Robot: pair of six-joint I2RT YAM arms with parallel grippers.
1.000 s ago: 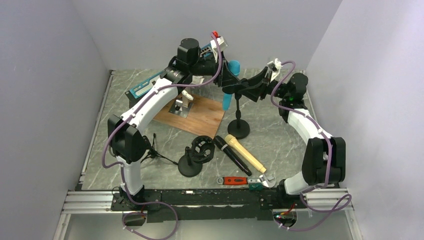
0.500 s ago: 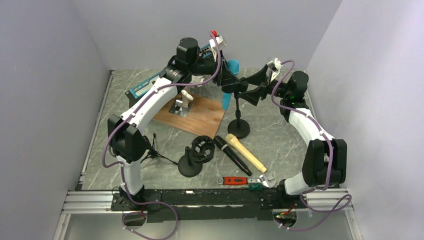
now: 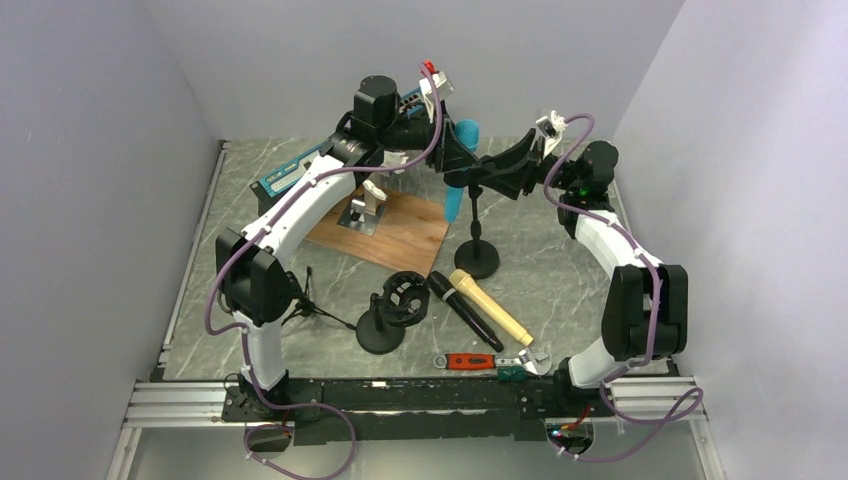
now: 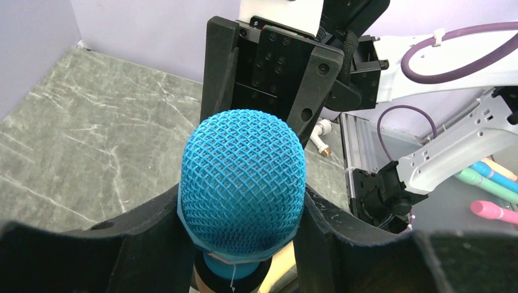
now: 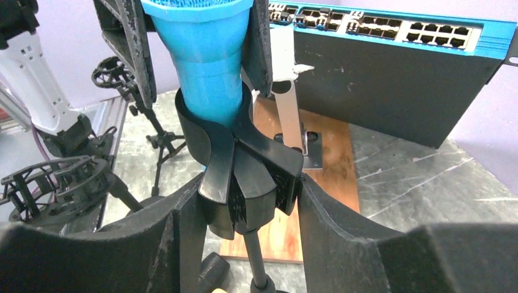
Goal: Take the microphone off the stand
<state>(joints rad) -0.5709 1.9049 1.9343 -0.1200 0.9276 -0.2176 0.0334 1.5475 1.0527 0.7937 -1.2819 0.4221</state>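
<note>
Microphone (image 4: 241,177), blue with a mesh head, sits in the black plastic clip (image 5: 211,152) of its round-based stand (image 3: 477,258); left pincer (image 4: 241,213) is clamped on its body, right pincer (image 5: 247,204) on the clip.

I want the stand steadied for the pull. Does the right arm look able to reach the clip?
Likely yes: the right pincer sits closed on the clip just below the blue microphone, nothing between; the left pincer grips higher up.
</note>
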